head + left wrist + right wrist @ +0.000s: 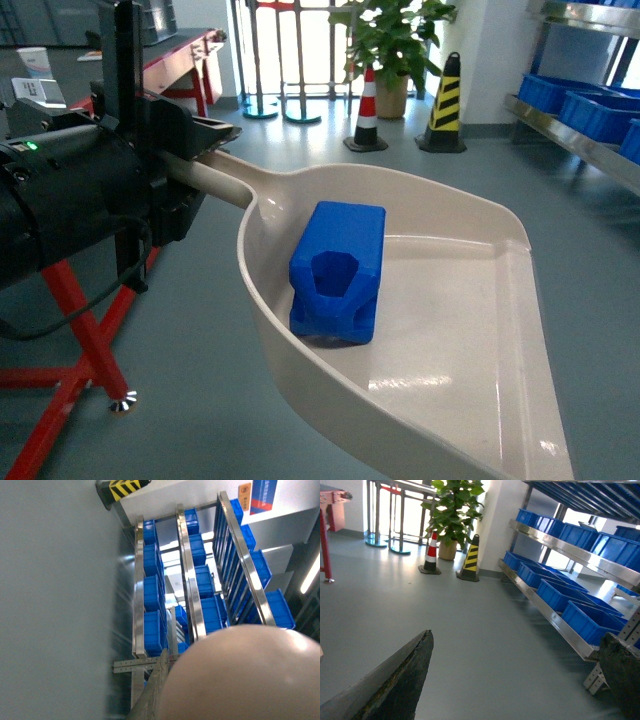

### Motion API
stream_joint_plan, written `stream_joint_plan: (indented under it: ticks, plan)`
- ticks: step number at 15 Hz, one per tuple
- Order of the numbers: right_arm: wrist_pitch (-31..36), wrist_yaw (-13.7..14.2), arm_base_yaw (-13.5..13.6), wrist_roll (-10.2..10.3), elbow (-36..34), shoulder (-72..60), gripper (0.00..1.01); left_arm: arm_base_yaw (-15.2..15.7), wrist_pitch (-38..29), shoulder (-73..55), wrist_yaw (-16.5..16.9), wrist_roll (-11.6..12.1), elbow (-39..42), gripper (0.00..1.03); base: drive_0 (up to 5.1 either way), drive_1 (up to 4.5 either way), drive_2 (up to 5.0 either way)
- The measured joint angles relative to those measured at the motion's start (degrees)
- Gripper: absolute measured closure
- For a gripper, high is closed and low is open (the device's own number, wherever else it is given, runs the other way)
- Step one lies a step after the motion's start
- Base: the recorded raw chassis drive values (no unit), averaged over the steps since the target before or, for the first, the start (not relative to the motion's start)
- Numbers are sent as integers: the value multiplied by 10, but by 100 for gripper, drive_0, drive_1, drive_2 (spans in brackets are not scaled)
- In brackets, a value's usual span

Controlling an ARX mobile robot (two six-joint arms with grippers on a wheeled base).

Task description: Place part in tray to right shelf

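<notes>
- Cream tray (470,330) — nearest the head camera, held out over grey floor, open front edge toward the viewer.
- Blue part (338,272) — resting inside the tray against its curved left rim, hexagonal hollow facing forward.
- Left gripper (195,160) — clamped on the tray's handle (215,180).
- Right gripper (520,680) — two dark fingers (395,680) spread wide, nothing between them.
- Right shelf (555,612) — steel rack bearing blue crates (590,620), well apart from the tray.
- Striped cones (442,105) beside a potted plant (390,50).

Bright-blue part (338,272); cream-beige tray (470,350); blue crates (560,594); yellow-black striped cone (444,105).
</notes>
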State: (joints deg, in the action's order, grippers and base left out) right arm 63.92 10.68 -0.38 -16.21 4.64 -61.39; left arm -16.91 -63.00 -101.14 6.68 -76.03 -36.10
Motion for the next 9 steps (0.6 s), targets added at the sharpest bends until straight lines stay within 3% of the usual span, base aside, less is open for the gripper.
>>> stream_joint_plan:
  ticks: [9]
  plan:
    - [0,0,0,0,0,0,3,-1,0,0,1,0,0,91,-158,-158,-158]
